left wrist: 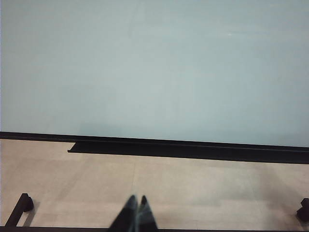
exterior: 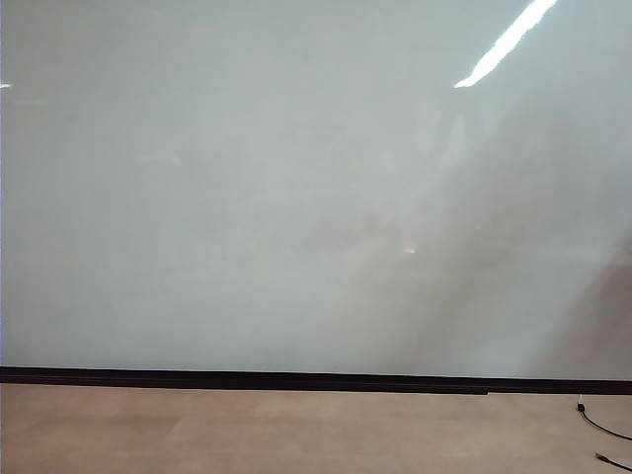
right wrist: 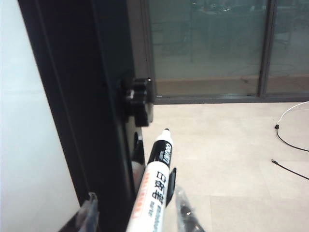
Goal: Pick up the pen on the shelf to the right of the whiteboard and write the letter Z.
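1 pen point(right wrist: 153, 193) between the right gripper's open fingers, 1 bare whiteboard point(exterior: 296, 197) (left gripper point(left wrist: 137, 212) pressed together above floor point(left wrist: 193, 193))

White pen point(right wrist: 153, 193) beside blank whiteboard point(right wrist: 29, 145)

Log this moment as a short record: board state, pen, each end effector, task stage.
whiteboard: blank, no writing visible
pen: between the right end effector's fingers, tip outward, beside the board's black frame
right end effector: part open around the pen, off the exterior view
left end effector: shut, empty, low before the board
stage: pen about to be gripped, letter Z not yet begun
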Controlling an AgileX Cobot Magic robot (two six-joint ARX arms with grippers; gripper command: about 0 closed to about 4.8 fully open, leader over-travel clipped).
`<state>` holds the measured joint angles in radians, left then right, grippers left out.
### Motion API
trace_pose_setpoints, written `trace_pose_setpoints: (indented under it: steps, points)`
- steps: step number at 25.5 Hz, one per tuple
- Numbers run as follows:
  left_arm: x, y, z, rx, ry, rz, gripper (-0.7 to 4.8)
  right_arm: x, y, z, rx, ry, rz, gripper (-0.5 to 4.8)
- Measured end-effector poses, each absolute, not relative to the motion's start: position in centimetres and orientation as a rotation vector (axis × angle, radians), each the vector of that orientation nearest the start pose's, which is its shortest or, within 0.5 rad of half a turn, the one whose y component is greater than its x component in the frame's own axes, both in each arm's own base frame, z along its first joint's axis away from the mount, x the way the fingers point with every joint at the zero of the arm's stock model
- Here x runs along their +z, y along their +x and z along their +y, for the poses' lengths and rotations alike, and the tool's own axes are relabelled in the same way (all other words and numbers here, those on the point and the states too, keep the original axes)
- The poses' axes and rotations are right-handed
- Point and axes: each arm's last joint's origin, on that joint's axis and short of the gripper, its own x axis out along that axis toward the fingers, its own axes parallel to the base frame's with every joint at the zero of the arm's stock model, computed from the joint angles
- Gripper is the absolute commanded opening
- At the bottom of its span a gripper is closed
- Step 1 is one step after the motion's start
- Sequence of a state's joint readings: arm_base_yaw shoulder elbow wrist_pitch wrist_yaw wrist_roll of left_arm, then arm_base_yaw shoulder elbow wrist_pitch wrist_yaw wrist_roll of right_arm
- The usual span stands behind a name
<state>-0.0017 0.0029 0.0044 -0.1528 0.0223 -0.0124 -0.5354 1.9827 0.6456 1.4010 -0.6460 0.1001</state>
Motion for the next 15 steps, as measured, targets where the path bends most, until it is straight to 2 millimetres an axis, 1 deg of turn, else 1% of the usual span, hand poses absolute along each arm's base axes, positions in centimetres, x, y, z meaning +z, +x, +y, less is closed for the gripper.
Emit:
trace_pose_setpoints:
  steps: [10,11,12,13,14,15]
  points:
    - [15.01,9.65,-0.08,-0.023,-0.014,0.151,-0.04,12.51,29.31,-15.39,0.102,0.069,-0.042,2.08]
    - [15.01,9.65,-0.08,-0.023,-0.014,0.151,-0.04,12.52,29.31,-15.39,0.1,0.069,-0.042,1.9]
    - [15.01,9.65,-0.08,-0.023,-0.014,0.151,-0.04,12.52,29.31,-15.4,0.098,0.069,-0.042,1.42]
    - [15.01,9.65,-0.08,-0.023,-0.014,0.151,-0.05,12.52,29.31,-15.4,0.098,0.069,-0.042,0.42]
    - [15.01,9.65,-0.08,-0.023,-0.014,0.151,-0.04,12.52,29.31,-15.4,0.098,0.07,-0.042,0.03]
    - [15.01,9.65,-0.08,-0.023,-0.014,0.151,-0.05,12.52,29.31,-15.4,0.098,0.07,-0.042,-0.09]
